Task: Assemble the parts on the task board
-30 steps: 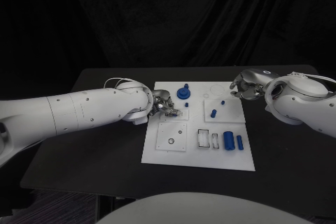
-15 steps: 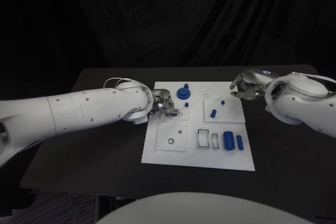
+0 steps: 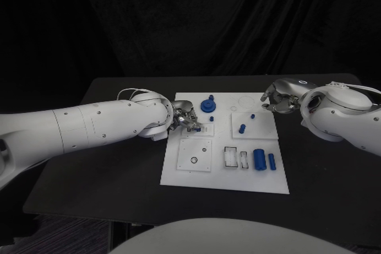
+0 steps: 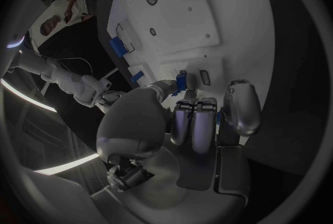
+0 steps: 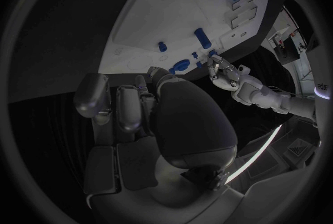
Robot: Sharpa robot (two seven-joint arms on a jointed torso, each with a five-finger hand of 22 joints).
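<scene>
Black table (image 3: 103, 182) before a dark curtain, carrying the white task board (image 3: 224, 179). Seated parts: a blue knob (image 3: 208, 104) at the board's far edge and two small blue pegs (image 3: 243, 127) on the raised right-hand plate; a blue cylinder (image 3: 259, 158) and a slimmer blue pin (image 3: 271, 161) lie loose near the slots, so assembly appears roughly half complete. The left hand (image 3: 185, 120) pinches a small blue part (image 4: 181, 80) over the board's left plate, while the right hand (image 3: 278, 101), fingers curled, hovers just off the board's far right corner, its contents indeterminable.
</scene>
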